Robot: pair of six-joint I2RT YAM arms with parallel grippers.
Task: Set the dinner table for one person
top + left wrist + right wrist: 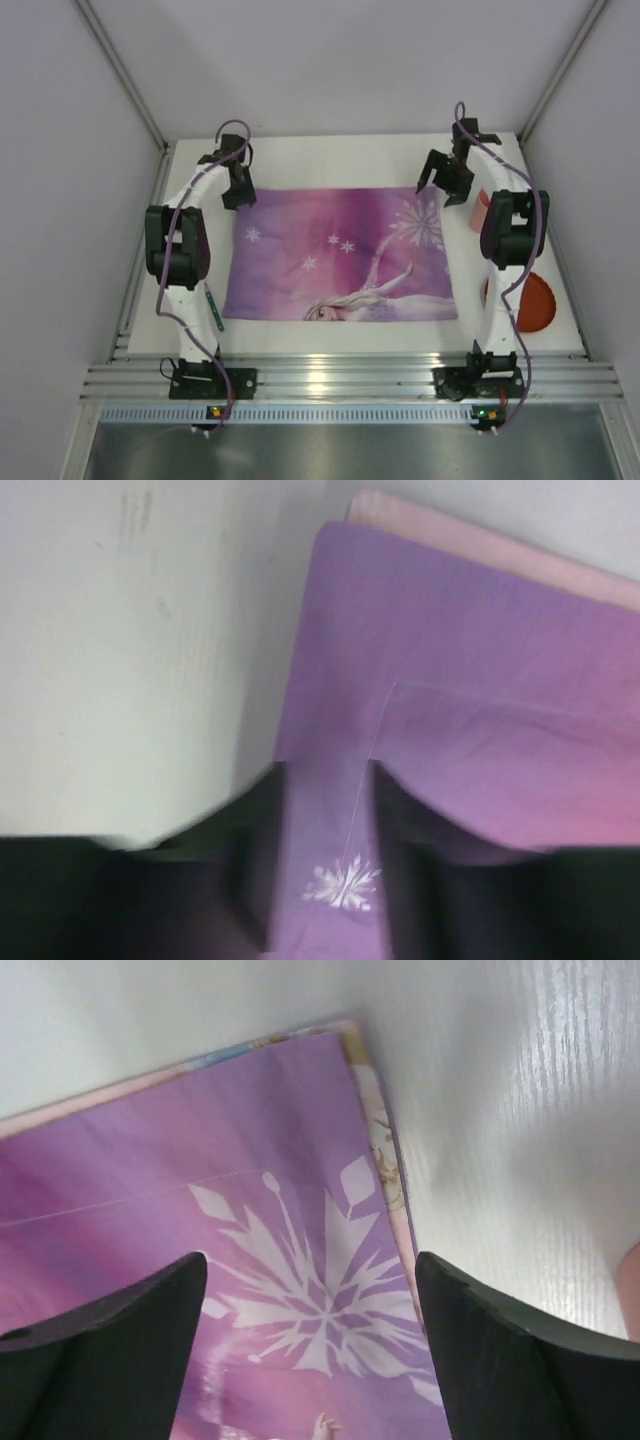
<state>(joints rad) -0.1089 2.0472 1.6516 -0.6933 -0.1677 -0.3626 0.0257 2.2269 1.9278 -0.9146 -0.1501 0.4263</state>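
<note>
A purple snowflake-printed placemat (340, 255) lies flat on the white dinner table (350, 160). My left gripper (237, 185) hovers at the mat's far left corner. In the blurred left wrist view its fingers (255, 870) stand a little apart, with the placemat (480, 680) and a small white snowflake showing in the gap of the left gripper (325, 780). My right gripper (445, 185) is over the far right corner. In the right wrist view the right gripper (310, 1260) is wide open above the mat's big snowflake (320, 1300), holding nothing.
A pink cup (481, 210) stands just right of the mat near the right arm. A red plate (535, 300) lies at the near right. A dark green utensil (212, 305) lies left of the mat. Grey walls close in three sides.
</note>
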